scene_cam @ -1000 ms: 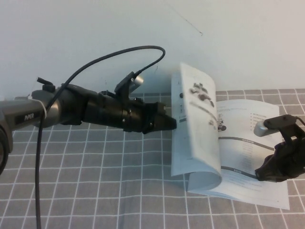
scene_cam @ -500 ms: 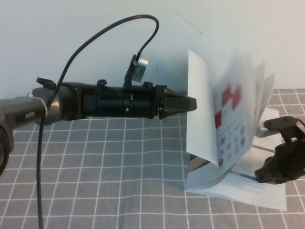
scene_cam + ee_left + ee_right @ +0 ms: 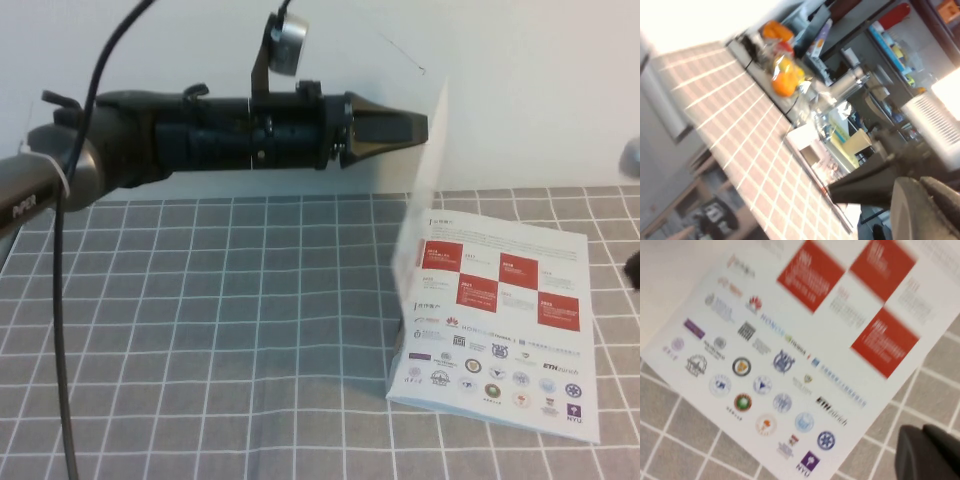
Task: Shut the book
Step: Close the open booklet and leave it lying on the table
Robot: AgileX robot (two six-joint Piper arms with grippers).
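The book (image 3: 500,320) lies on the right of the grey checked mat, an inside page with red squares and rows of logos facing up; the right wrist view shows the same page (image 3: 790,340). One thin sheet (image 3: 432,170) still stands upright along the spine edge. My left gripper (image 3: 420,127) is raised above the mat, shut, its tip touching the top of that sheet. My right gripper (image 3: 917,429) is shut with nothing in it, just off the book's outer edge over the mat. In the high view only a dark bit of it (image 3: 632,268) shows at the right border.
The grey checked mat (image 3: 200,330) covers the table. A white wall (image 3: 520,90) rises close behind the book. The left arm's black cable (image 3: 58,300) hangs down at the far left.
The stack of pages has fallen to the right and the book now lies nearly flat, an inside page up. The left gripper rose and moved right. The right gripper pulled off the book toward the right edge.
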